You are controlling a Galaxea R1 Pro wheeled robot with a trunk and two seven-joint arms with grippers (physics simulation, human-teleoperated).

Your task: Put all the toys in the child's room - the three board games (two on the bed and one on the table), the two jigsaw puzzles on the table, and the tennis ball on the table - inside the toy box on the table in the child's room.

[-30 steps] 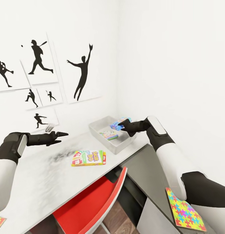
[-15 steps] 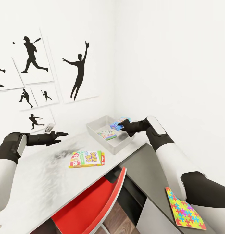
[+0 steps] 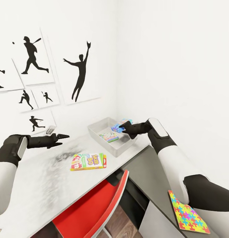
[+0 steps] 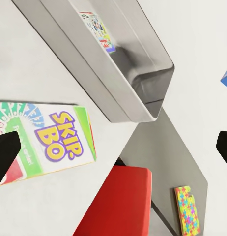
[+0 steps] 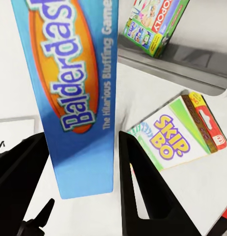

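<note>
Head view: we hold our right gripper point(image 3: 125, 127) over the far rim of the toy box point(image 3: 104, 138), closed on the blue Balderdash game point(image 3: 118, 126), which hangs above the bin's far corner. A Monopoly game point(image 3: 108, 136) already lies inside. The Skip-Bo game point(image 3: 88, 161) lies flat on the bench point(image 3: 38, 185) between our arms, just short of the toy box, and one jigsaw puzzle point(image 3: 188, 218) rests on the dark corner section by our right elbow. Our left gripper point(image 3: 63, 136) hovers above the bench, well apart from everything, its fingers wide apart.

Left wrist view: our fingertips point(image 4: 6, 150) frame the Skip-Bo game point(image 4: 44, 140) below, with nothing between them; the toy box point(image 4: 128, 83) sits just beyond it.

Right wrist view: both fingers point(image 5: 138, 182) clamp the Balderdash game point(image 5: 74, 88) by its lower end, the Monopoly game point(image 5: 155, 24) and Skip-Bo game point(image 5: 175, 132) visible past it.

We judge the step in hand to be dropping the second board game into the bin; next we must lower it inside the rim, release, then turn to Skip-Bo.
</note>
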